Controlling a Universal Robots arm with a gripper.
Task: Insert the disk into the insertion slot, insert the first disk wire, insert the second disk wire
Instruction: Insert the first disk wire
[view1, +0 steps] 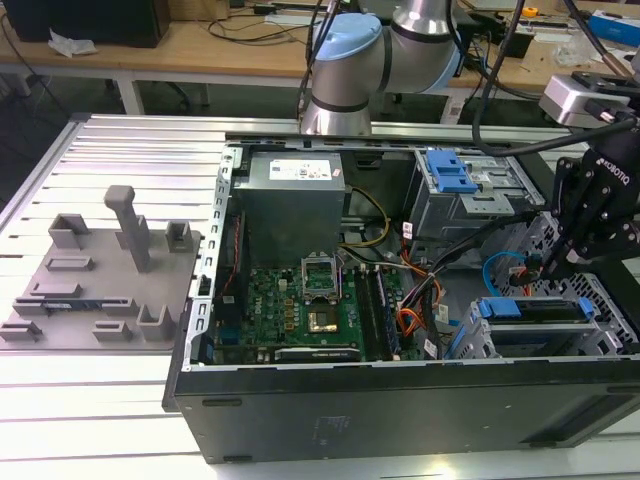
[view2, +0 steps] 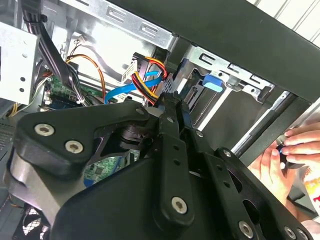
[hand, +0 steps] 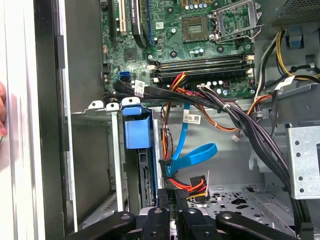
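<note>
White lettering marks the gripper's (view1: 543, 268) black body at the exterior view's right; labels on the power supply (view1: 293, 215) and a cable tag (hand: 191, 118) are too small to read.

A flat green circuit board (view1: 300, 305) is speckled with black chips and a silver socket. The plastic carrier (view1: 530, 308) is bright blue, the sheet-metal cage (view1: 608, 300) grey with a grid of punched holes. A flat ribbon cable (hand: 192, 156) is light blue; the thin bundled wires (hand: 192, 184) are red, yellow, orange and black. The hand (view1: 545, 265) is matte black, the ribbed metal bench (view1: 100, 400) pale silver.
</note>
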